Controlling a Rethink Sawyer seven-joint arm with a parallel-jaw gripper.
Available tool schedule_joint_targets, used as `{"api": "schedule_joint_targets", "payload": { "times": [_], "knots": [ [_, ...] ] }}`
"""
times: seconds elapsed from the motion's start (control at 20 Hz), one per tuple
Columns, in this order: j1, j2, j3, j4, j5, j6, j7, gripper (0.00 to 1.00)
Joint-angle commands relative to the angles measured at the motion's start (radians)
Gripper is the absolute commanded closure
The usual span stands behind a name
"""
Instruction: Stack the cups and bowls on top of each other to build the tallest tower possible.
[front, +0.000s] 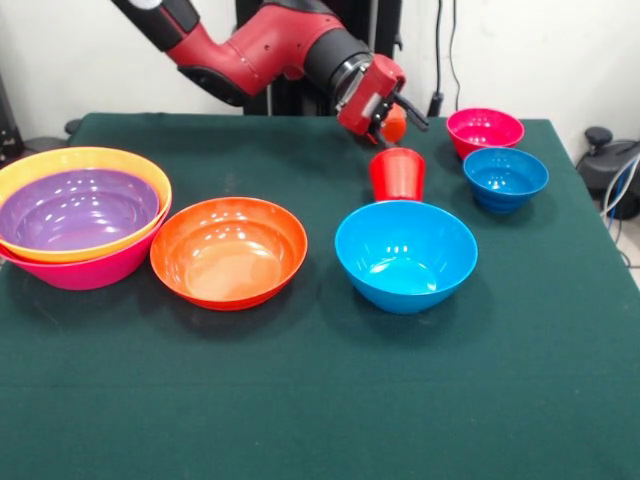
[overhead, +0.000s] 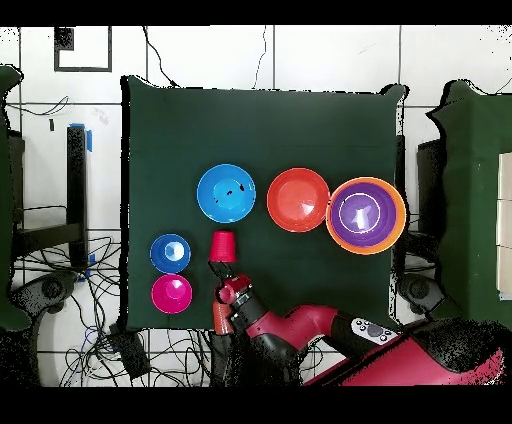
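Red cup, orange cup, seven bowls

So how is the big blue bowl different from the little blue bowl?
The big blue bowl is much wider than the little blue bowl. In the front view, the big one sits nearer the camera, next to the orange bowl; the little one sits farther back, beside the magenta bowl. The big one's blue looks lighter. Both are glossy, upright and empty.
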Motion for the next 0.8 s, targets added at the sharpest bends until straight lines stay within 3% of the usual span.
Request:
{"api": "schedule_joint_targets", "payload": {
  "times": [0.05, 0.35, 0.65, 0.8],
  "knots": [
    [0.057, 0.008, 0.008, -0.209, 0.032, -0.031, 0.008, 0.00],
    [0.059, 0.019, -0.033, -0.219, 0.118, -0.073, -0.074, 0.00],
    [0.077, 0.047, -0.113, -0.199, 0.296, -0.174, -0.190, 0.00],
    [0.106, 0.067, -0.155, -0.192, 0.399, -0.271, -0.248, 0.00]
  ]
}}
